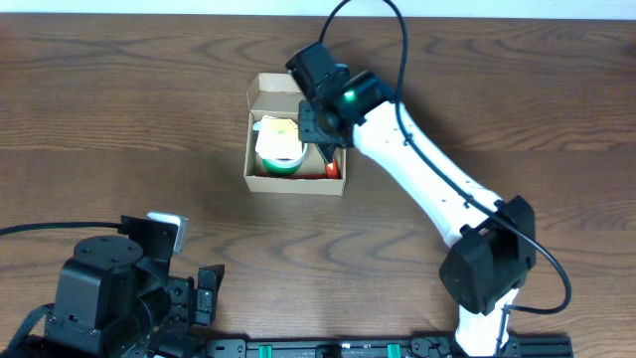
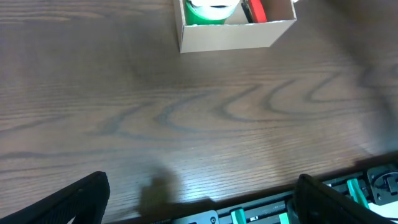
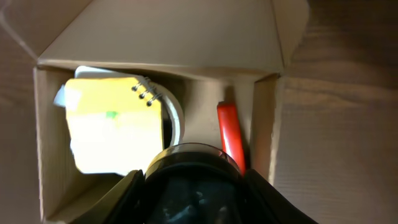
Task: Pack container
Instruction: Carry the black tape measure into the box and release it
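Observation:
The container (image 1: 295, 185) is a brown cardboard box with its lid flap open at the far side. It also shows in the left wrist view (image 2: 230, 36) and the right wrist view (image 3: 267, 124). Inside it, a yellow spiral notepad (image 1: 278, 131) (image 3: 112, 124) lies on a white and green tape roll (image 1: 281, 166) (image 2: 211, 12), with a red item (image 1: 329, 171) (image 3: 230, 134) at the right wall. My right gripper (image 1: 323, 139) (image 3: 194, 186) is over the box's right part, shut on a black round object (image 3: 194, 171). My left gripper (image 1: 202, 290) (image 2: 199, 199) is open and empty, near the front edge.
The wooden table (image 1: 119, 119) surrounds the box. A black rail with green clips (image 2: 348, 193) runs along the table's front edge, by the left arm's base (image 1: 99, 288). The right arm's white link (image 1: 427, 179) stretches from the front right to the box.

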Robot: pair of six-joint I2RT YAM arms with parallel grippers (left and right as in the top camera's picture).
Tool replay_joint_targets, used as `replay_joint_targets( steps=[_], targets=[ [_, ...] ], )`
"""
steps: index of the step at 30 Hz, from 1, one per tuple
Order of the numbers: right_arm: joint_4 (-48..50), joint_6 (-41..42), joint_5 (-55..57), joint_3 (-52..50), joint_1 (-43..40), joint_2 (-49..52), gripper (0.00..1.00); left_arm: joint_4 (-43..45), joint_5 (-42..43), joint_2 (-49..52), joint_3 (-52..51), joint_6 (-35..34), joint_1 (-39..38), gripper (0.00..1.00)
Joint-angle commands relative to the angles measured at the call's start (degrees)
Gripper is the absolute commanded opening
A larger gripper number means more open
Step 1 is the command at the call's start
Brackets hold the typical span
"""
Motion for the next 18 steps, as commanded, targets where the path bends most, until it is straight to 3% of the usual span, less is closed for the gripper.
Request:
replay_joint_targets(
  steps=[1,10,15,18],
  targets=[
    [0.09,6.03,4.83,0.68,1.11,2.58,0.31,-0.2,0.15,0.07,-0.02,-0.28,-0.13,0.95],
    [1.25,6.93,7.39,0.68,0.96,4.55,0.35,-0.2,0.13,0.07,-0.02,-0.26,-0.13,0.95],
    [2.51,6.86,7.37,0.66,0.9,4.68,0.62,-0.26,-0.37,0.07,-0.02,-0.24,-0.13,0.95],
    [2.38,6.84,7.34,0.7,0.85,4.57,0.69,-0.26,-0.37,0.07,-0.02,-0.24,-0.13,0.95]
  ],
)
